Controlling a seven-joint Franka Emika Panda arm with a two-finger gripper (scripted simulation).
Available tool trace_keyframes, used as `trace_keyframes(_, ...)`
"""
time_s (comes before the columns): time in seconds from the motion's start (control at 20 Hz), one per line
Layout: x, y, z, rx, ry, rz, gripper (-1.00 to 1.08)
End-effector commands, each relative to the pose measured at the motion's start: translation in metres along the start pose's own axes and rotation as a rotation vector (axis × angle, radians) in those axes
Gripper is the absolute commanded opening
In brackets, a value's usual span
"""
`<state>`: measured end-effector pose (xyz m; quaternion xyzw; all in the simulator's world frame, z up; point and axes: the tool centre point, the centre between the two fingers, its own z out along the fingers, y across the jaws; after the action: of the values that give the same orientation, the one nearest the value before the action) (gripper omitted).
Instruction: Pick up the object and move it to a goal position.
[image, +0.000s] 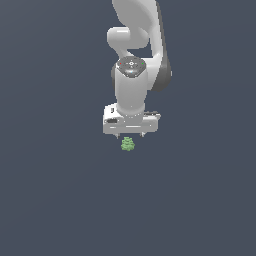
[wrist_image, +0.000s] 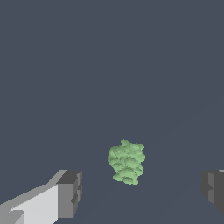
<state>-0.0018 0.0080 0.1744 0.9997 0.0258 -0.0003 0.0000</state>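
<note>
The object is a tiny bumpy light-green lump (image: 128, 144) lying on the dark grey floor just in front of and below the white gripper (image: 130, 135). In the wrist view the lump (wrist_image: 127, 161) sits between the two grey fingertips (wrist_image: 70, 192), a bit ahead of them and nearer the one beside the white finger. The jaws stand wide apart and hold nothing. The gripper points straight down and hovers just above the lump, not touching it.
The white arm (image: 135, 60) rises behind the gripper toward the top of the exterior view. A plain dark grey floor (image: 60, 200) surrounds the lump. No goal marker shows.
</note>
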Motion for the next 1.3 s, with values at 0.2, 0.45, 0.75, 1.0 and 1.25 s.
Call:
trace_keyframes(0.2, 0.002, 0.006, -0.004, 0.007, 0.004, 0.016, 1.0)
trace_keyframes(0.45, 0.006, 0.017, -0.012, 0.021, 0.013, 0.051, 1.0)
trace_keyframes(0.75, 0.006, 0.017, -0.011, 0.02, 0.013, 0.049, 1.0)
trace_keyframes(1.0, 0.002, 0.016, 0.0, 0.018, 0.011, 0.072, 1.0)
trace_keyframes(1.25, -0.008, 0.014, 0.024, 0.014, 0.008, 0.121, 1.0)
